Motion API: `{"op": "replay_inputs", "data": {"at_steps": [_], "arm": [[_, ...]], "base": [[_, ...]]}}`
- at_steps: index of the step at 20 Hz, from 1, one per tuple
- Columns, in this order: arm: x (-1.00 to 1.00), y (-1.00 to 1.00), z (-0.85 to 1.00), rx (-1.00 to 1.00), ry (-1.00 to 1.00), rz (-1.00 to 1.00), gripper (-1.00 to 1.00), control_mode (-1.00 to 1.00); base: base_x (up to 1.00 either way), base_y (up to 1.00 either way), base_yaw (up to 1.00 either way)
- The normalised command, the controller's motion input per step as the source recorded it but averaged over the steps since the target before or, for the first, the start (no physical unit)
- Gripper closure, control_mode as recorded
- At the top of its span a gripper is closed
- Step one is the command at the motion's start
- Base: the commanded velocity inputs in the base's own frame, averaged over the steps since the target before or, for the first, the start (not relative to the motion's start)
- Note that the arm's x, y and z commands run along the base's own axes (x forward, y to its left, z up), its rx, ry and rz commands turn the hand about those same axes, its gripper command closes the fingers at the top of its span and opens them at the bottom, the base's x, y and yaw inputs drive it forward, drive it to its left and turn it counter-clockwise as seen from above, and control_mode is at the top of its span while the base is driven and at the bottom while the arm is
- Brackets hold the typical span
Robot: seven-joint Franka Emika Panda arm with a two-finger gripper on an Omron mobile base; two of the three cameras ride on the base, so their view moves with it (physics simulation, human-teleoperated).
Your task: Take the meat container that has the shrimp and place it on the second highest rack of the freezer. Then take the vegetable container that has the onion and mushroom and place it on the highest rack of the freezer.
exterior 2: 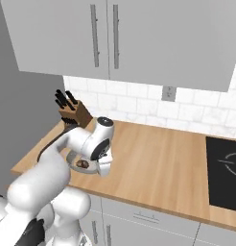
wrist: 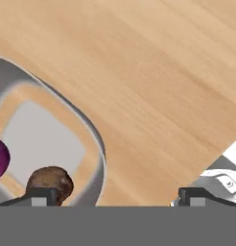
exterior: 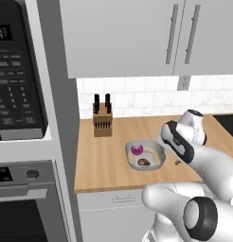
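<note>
I am seeing the tool (wrist: 110, 197) standing spread wide and grasping nothing, straddling the near right corner of the vegetable container (exterior: 158, 158), with one tip inside by the mushroom (wrist: 50, 181) and the other over bare wood. The container is sitting near the front edge of the tabletop (exterior: 104, 160), the onion (exterior: 137, 150) inside it, the knife block (exterior: 102, 120) well apart behind and open wood lying to its right.

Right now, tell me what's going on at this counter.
The arm's tool hangs open over the near right corner of the vegetable container on the wooden counter, one fingertip over its wall, the other outside. The onion and mushroom lie inside. Nothing is gripped yet.
</note>
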Motion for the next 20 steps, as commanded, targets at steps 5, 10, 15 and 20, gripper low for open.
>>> {"op": "replay_inputs", "data": {"at_steps": [5, 10, 15, 20], "arm": [[0.05, 0.08, -0.47, 0.0, 0.14, -0.04, -1.0, -1.0], [0.0, 0.0, -0.34, 0.0, 0.05, -0.01, -1.0, -1.0], [0.03, 0.05, -0.32, 0.0, 0.01, -0.01, -1.0, -1.0], [0.01, 0.16, -0.27, 0.0, 0.01, -0.01, -1.0, -1.0]], "base": [[0.0, 0.0, 0.0], [0.0, 0.0, 0.0], [0.0, 0.0, 0.0], [0.0, 0.0, 0.0]]}}
